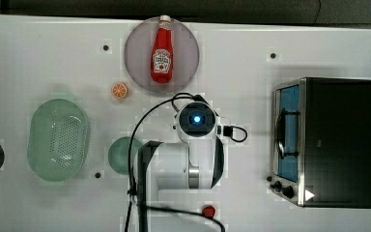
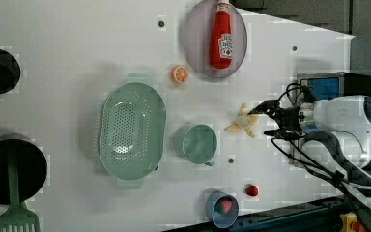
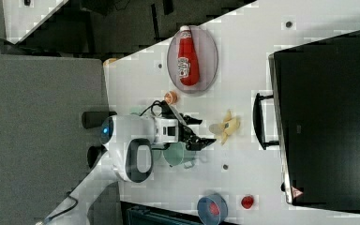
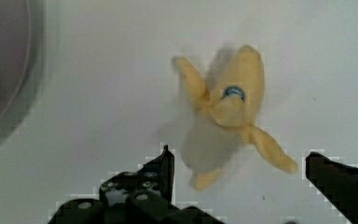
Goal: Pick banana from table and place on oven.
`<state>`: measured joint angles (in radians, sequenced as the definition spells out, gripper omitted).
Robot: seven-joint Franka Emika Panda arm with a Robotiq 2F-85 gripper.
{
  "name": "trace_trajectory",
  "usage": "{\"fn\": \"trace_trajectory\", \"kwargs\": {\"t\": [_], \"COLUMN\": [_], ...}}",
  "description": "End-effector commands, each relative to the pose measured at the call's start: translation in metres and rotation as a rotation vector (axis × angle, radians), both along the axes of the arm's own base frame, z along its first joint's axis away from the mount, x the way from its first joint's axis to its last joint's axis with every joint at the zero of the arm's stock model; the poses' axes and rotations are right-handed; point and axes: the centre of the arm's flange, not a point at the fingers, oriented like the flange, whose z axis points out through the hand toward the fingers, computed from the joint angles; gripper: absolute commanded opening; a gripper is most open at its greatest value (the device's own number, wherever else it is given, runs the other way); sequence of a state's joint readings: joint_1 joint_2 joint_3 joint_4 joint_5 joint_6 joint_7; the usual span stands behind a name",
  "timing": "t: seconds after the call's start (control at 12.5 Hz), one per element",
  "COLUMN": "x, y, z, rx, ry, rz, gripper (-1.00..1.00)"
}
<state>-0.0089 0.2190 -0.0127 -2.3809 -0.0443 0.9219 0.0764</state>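
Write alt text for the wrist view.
A peeled toy banana lies on the white table, its peel strips splayed out, with the open gripper poised over it, black jaws spread either side. A grey plate's rim curves along one edge.

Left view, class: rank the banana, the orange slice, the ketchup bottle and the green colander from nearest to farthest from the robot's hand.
1. Banana: just to the left view's left of the open hand, on the table.
2. Orange slice: further left and up.
3. Ketchup bottle: on the round plate near the top; close to the orange slice's distance, hard to separate.
4. Green colander: far left.
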Motion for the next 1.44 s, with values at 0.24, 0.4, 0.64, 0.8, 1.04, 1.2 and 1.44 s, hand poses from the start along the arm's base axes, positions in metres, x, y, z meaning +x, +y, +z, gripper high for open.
{"fn": "trace_trajectory", "kwargs": {"t": [0.24,0.4,0.64,0.8,1.04,1.2,1.44], "x": [-0.013,-0.014,-0.014,-0.015,-0.013,-0.002,0.007], "y": [0.016,0.017,0.018,0.018,0.019,0.021,0.021], "z": [-0.039,-0.049,-0.056,-0.058,-0.054,-0.020,0.077], "rx": [0.019,0.021,0.023,0.023,0.023,0.023,0.015], "ry": [-0.006,-0.027,-0.036,-0.032,-0.043,-0.103,-0.156], "rz": [0.003,0.005,0.007,0.007,0.008,0.013,0.015], "gripper": [1.00,0.69,-0.06,-0.50,-0.58,-0.58,-0.58]}}
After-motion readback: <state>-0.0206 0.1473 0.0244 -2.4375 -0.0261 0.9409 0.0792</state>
